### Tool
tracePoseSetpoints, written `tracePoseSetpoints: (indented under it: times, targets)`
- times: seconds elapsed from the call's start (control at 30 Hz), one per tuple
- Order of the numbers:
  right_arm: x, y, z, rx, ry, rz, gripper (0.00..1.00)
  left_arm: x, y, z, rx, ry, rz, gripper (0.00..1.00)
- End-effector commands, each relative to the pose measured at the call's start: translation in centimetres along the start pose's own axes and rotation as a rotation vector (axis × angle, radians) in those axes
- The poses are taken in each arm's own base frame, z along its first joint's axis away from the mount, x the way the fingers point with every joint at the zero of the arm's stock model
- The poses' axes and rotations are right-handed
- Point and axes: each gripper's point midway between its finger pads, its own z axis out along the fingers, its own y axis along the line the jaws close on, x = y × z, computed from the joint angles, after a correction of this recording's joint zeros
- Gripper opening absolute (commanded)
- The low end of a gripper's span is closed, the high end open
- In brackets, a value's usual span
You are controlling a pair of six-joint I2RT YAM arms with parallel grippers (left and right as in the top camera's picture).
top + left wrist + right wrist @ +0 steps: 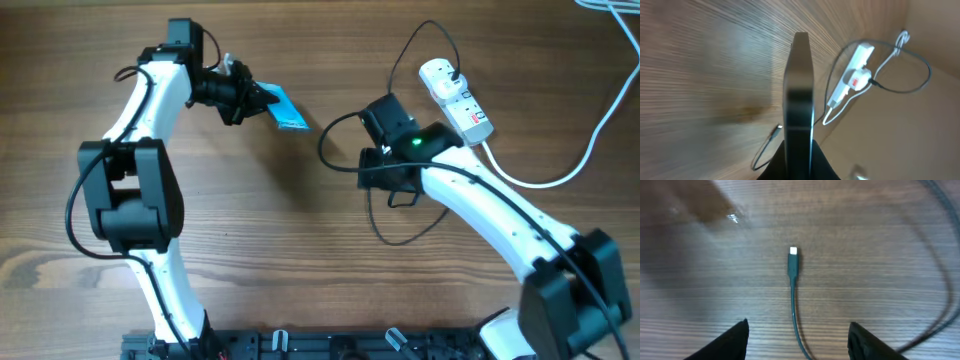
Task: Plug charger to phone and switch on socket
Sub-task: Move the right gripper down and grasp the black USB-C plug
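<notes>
Phone [799, 100] clamped edge-on in left tool [265, 100] | right tool [797, 326] spread wide | charger [793, 267] tip just ahead, centred in its gap

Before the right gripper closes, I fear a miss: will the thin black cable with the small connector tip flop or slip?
The thin black cable probably flops; it lies in loops. Its straight connector tip looks stiffer. Slim, it may slide on the wooden table.

Matt wood-grain table [290, 260], glossy phone [287, 108], plastic socket [456, 97]
</notes>
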Motion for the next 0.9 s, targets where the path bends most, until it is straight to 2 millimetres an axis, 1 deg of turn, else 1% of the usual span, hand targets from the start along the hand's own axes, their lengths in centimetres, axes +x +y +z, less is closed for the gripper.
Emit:
tracePoseSetpoints:
  times: [0.0, 0.07, 0.13, 0.2, 0.3, 0.33, 0.47, 0.53, 0.87]
  targets:
    - [0.7, 0.2, 3.6, 0.007, 0.062, -0.028, 0.59, -0.1, -0.3, -1.8, 0.007, -0.032, 0.017, 0.04]
    - [0.9, 0.1, 5.0, 0.023, 0.085, -0.028, 0.55, -0.1, -0.3, -1.8, 0.007, -0.032, 0.017, 0.04]
    - [1.5, -0.2, 6.6, 0.047, 0.121, -0.018, 0.53, 0.0, -0.3, -1.8, 0.005, -0.03, 0.015, 0.04]
    - [2.0, -0.5, 7.9, 0.065, 0.148, -0.018, 0.48, -0.1, -0.3, -1.8, 0.006, -0.031, 0.015, 0.04]
    - [2.6, -0.8, 9.0, 0.08, 0.176, -0.018, 0.46, -0.1, -0.3, -1.8, 0.006, -0.031, 0.015, 0.04]
    - [2.7, -0.9, 9.3, 0.084, 0.184, -0.018, 0.44, -0.1, -0.3, -1.8, 0.006, -0.031, 0.015, 0.04]
    - [2.8, -0.7, 9.5, 0.075, 0.189, -0.017, 0.36, -0.1, -0.3, -1.8, 0.006, -0.03, 0.015, 0.04]
    - [3.1, -0.2, 9.5, 0.045, 0.206, -0.014, 0.28, -0.1, -0.3, -1.8, 0.006, -0.031, 0.015, 0.04]
    - [2.3, 0.4, 9.7, 0.023, 0.173, -0.015, 0.27, -0.1, -0.3, -1.8, 0.006, -0.03, 0.014, 0.04]
